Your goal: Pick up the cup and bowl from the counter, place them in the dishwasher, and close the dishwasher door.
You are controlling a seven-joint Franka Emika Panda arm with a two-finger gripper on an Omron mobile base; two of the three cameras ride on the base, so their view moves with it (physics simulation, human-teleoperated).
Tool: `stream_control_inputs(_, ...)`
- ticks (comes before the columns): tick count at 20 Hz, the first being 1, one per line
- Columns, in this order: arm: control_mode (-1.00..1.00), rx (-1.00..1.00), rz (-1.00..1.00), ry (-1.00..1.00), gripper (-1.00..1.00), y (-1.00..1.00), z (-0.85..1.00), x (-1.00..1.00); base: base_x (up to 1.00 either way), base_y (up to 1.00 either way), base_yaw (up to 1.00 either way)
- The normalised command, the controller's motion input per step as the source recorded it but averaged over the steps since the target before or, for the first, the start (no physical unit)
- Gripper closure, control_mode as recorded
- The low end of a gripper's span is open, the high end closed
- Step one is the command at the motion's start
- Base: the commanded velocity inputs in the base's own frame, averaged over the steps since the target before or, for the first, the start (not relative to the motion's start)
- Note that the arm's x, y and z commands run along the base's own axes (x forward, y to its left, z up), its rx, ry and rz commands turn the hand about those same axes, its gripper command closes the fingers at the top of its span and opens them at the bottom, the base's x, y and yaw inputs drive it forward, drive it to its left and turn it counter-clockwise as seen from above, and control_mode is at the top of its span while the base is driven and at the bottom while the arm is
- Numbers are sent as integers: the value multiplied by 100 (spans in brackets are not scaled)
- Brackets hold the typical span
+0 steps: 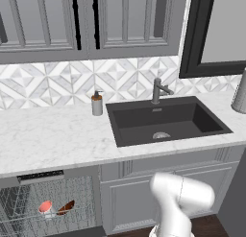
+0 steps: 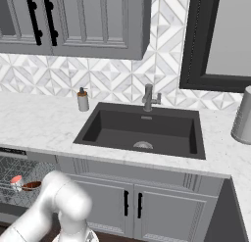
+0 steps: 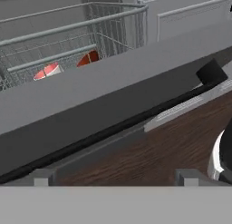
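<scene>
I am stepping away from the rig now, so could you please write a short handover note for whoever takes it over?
Gripper: open, holding nothing, low beside the flat dark-grey dishwasher door with its long black bar handle.
Small light-grey cup with salmon-red top and shallow dark reddish-brown bowl: both in the grey wire rack of the dishwasher.
Done: both are off the white marble counter and loaded.
Left: close the door, which is still open.
</scene>
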Motion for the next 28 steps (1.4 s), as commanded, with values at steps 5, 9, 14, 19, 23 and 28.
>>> stream_control_inputs(5, -100, -13, 2, -20, -100, 0, -100, 50, 0, 0, 0)
stream_control_inputs(9, -100, -17, 0, -32, -100, -8, -100, 32, 0, 0, 0)
stream_control_inputs(14, -100, -19, 0, -22, -100, -6, -100, 49, 0, 0, 0)
stream_control_inputs(19, -100, -7, 44, -5, -100, -10, -100, -76, 0, 0, 0)
stream_control_inputs(23, -100, -4, 43, -7, -100, -16, -99, -37, 0, 0, 0)
stream_control_inputs(28, -100, 0, 2, -24, -100, -42, -95, 89, 0, 0, 0)
